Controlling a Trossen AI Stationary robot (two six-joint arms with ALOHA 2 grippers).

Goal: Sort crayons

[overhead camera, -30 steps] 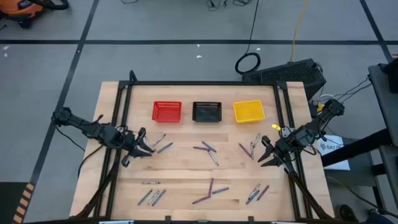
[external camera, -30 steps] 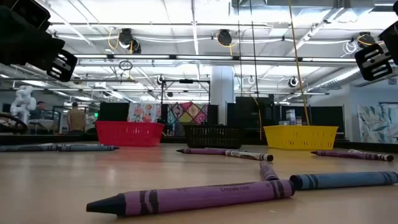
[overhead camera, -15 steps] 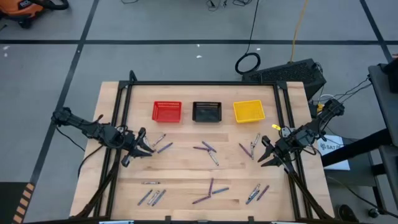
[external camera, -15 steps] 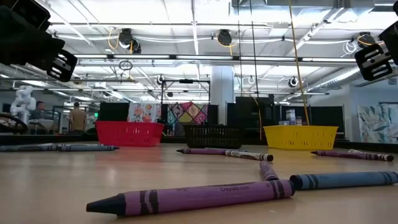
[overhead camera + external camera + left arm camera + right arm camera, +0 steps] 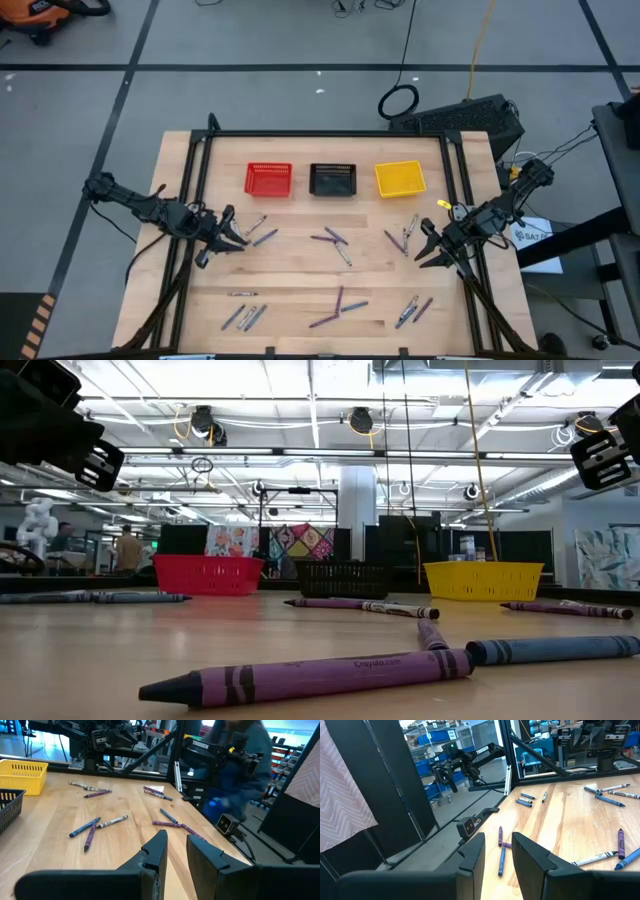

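Above the table's left side, the left gripper [image 5: 238, 240] hung w/ fingers slightly apart, nothing held; right gripper [image 5: 428, 247] likewise at the right side. Crayons [image 5: 335, 240] lay scattered between them; red basket [image 5: 268, 180], black basket [image 5: 332, 179], yellow basket [image 5: 399, 178] along the far edge.

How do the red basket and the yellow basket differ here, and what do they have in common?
The red basket sits at the left end of the row, nearer the left arm; the yellow basket sits at the right end, nearer the right arm. Their colours differ. Both are rectangular, upright, flank the black basket, and look empty from above.
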